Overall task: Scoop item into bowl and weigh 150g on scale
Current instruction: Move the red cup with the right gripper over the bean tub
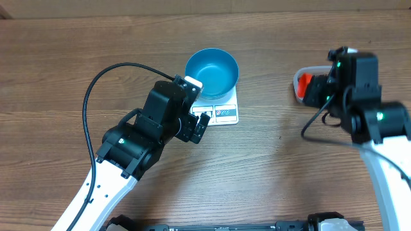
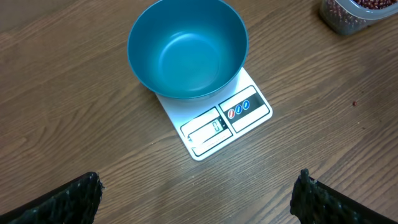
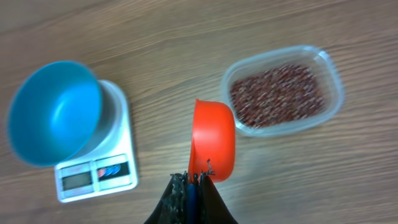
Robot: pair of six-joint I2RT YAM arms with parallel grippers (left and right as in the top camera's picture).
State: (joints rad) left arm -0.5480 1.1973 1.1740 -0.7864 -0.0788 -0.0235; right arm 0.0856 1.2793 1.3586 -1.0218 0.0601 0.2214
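The blue bowl [image 1: 212, 70] [image 2: 186, 53] stands empty on the white scale [image 1: 226, 114] [image 2: 217, 124]. My left gripper [image 1: 198, 102] [image 2: 199, 186] hovers just in front of the scale, open wide with nothing between its fingers. My right gripper [image 3: 196, 180] is shut on the blue handle of an orange scoop [image 3: 212, 140] [image 1: 307, 82]. The scoop hangs just left of a clear tub [image 3: 336, 93] that holds the dark red beans, the item [image 3: 277, 93]. In the overhead view the right arm hides most of the tub.
The tub of beans [image 2: 348, 12] also shows at the top right corner of the left wrist view. A black cable [image 1: 96, 83] loops over the table left of the left arm. A stray bean [image 2: 354, 104] lies on the wood right of the scale.
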